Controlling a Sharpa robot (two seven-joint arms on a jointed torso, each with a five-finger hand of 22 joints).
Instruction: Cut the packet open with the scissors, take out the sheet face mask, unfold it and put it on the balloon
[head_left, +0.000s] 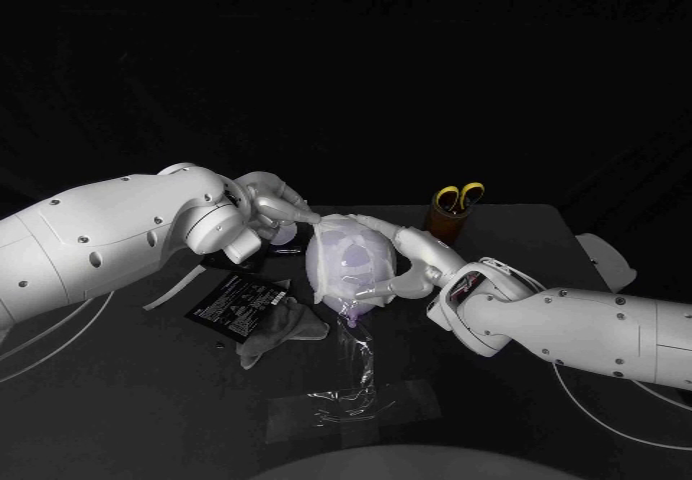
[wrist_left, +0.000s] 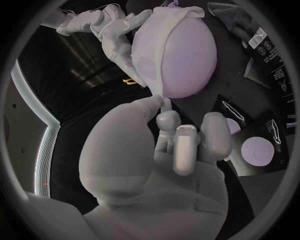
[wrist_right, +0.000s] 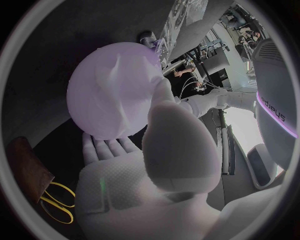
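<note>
Mid-frame, left hand (head_left: 277, 208), pinching the sheet face mask (head_left: 335, 240) by its edge, should draw it smooth while right hand (head_left: 408, 268), spread, cradles the balloon (head_left: 353, 274) steady

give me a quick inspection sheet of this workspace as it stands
surface: black table, flat and dark
job's things: mask draped over the balloon; black packet lies flat beside it; scissors stand in a brown holder
clutter: grey cloth by the packet; clear plastic film by the balloon
hands: left hand pinches the mask's edge; right hand cups the balloon's side, thumb on the mask
cables: white cables trail by the arms
surroundings: dark backdrop, room with equipment also seen
</note>
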